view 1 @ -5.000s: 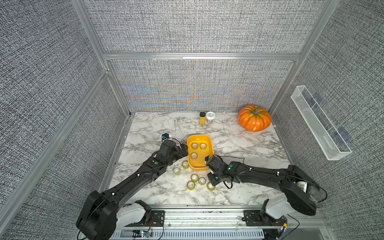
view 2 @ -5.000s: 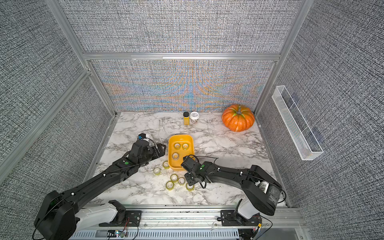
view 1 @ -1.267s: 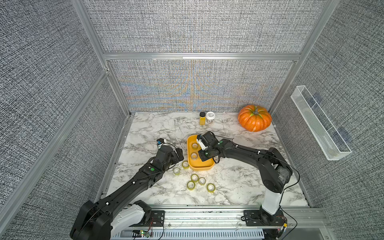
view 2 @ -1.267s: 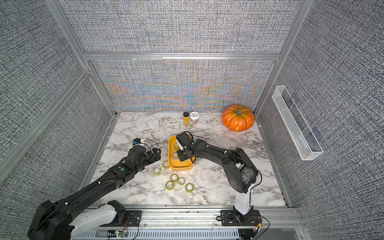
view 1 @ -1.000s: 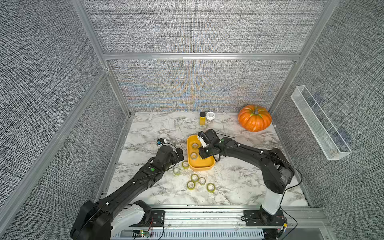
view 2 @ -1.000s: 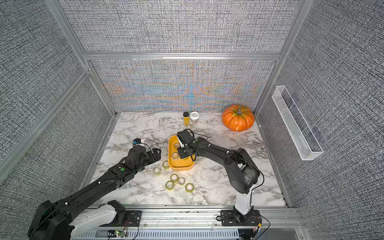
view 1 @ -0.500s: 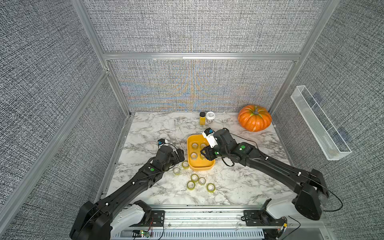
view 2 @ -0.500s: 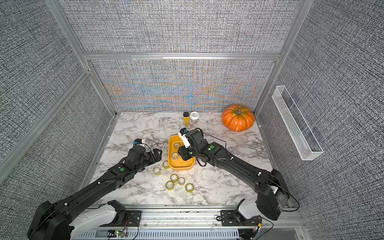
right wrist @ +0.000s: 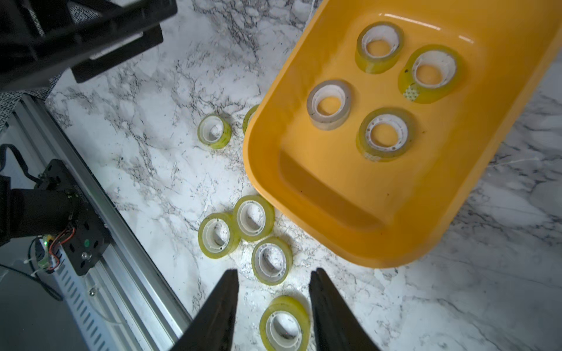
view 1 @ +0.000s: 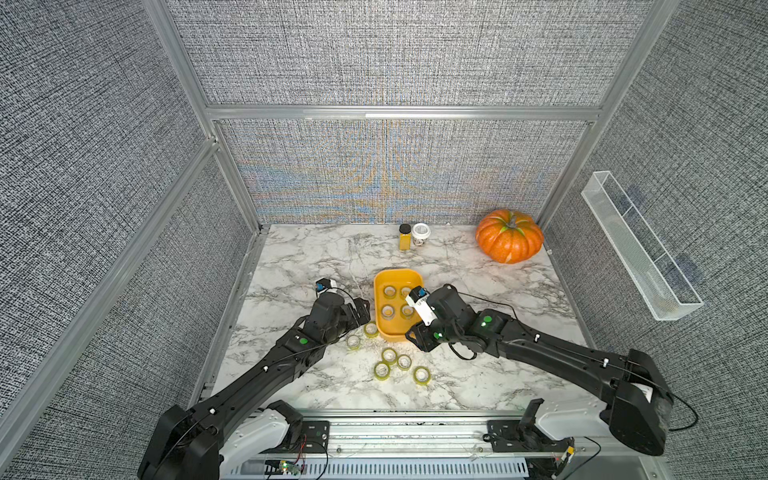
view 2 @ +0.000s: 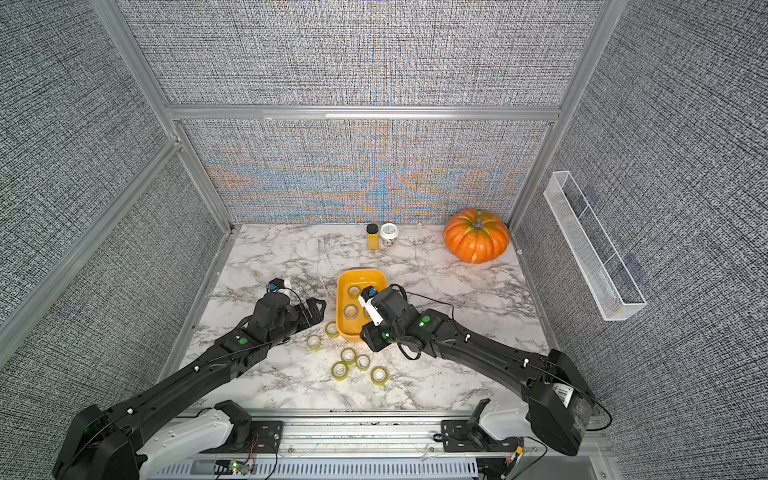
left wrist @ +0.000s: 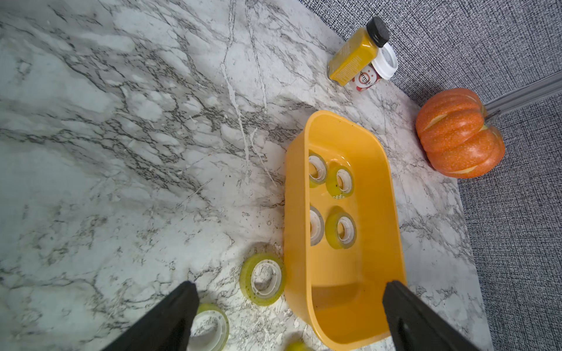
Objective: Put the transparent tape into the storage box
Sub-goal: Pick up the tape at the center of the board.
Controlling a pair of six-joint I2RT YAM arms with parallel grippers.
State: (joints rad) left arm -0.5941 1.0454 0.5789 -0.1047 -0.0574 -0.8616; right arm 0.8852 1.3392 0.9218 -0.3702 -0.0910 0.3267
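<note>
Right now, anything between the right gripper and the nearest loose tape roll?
Nothing visible. The right gripper, jaws open, points at a yellowish-green clear tape roll on the marble table; the yellow-orange plastic tub sits aside.

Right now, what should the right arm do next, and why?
Probably lower the right gripper onto the tape roll framed between its open, empty jaws, then close. Four rolls already lie in the storage box; six wait on the table.
</note>
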